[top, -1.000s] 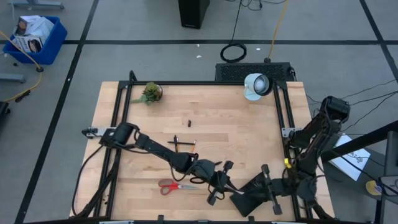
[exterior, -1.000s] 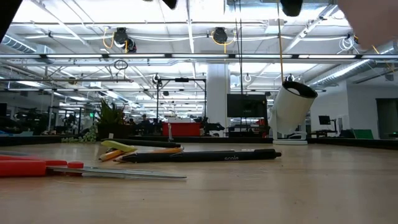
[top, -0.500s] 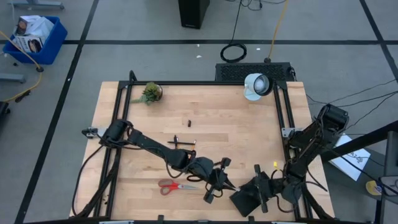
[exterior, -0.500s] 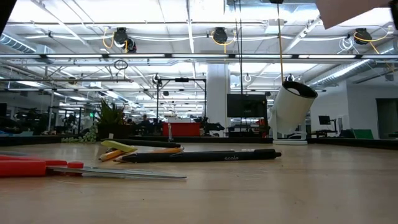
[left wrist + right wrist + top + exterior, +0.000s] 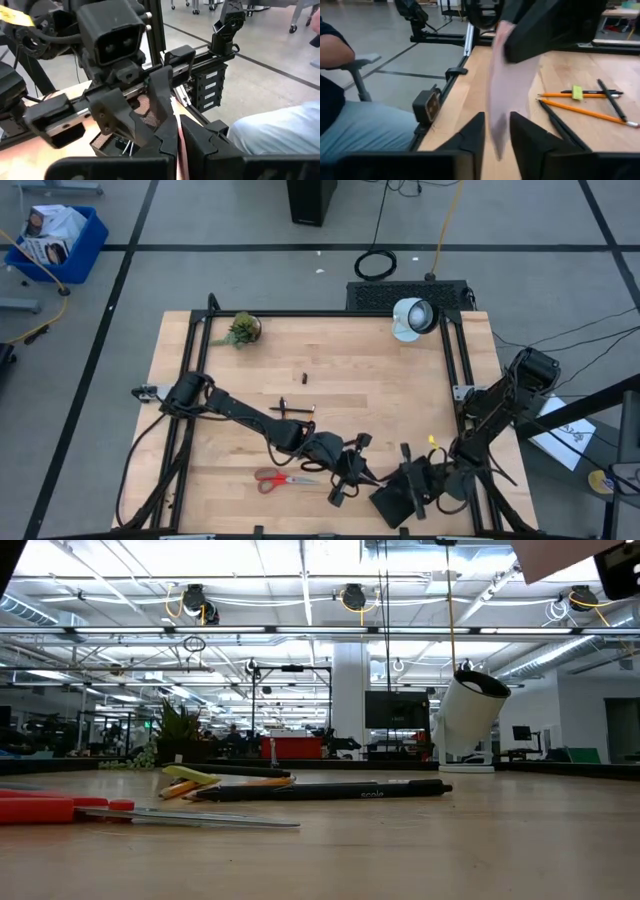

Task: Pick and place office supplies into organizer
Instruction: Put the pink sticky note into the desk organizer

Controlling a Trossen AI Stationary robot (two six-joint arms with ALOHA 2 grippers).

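Left gripper [image 5: 177, 145] clenched on thin pink sticky-note pad [image 5: 507, 100], handing over above black compartmented organizer [image 5: 395, 502] at near tabletop [image 5: 350, 390] edge. Right gripper [image 5: 496, 132] fingers straddling the pad, grasp uncertain. Best: clamp firmly before release.

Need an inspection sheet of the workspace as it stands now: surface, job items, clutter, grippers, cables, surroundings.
Surface: wooden table in a black frame, no spills seen.
Job's things: red scissors near the front edge; pencils and pens mid-table; small black bit lying apart; black organizer at the front edge; pink sticky note off the table.
Clutter: potted plant and white lamp at the back.
Grippers: left gripper shut on the pink sticky note, above the organizer; right gripper open, beside it.
Cables: black coil on the floor behind the table.
Surroundings: blue bin on the floor; seated person beside the table.
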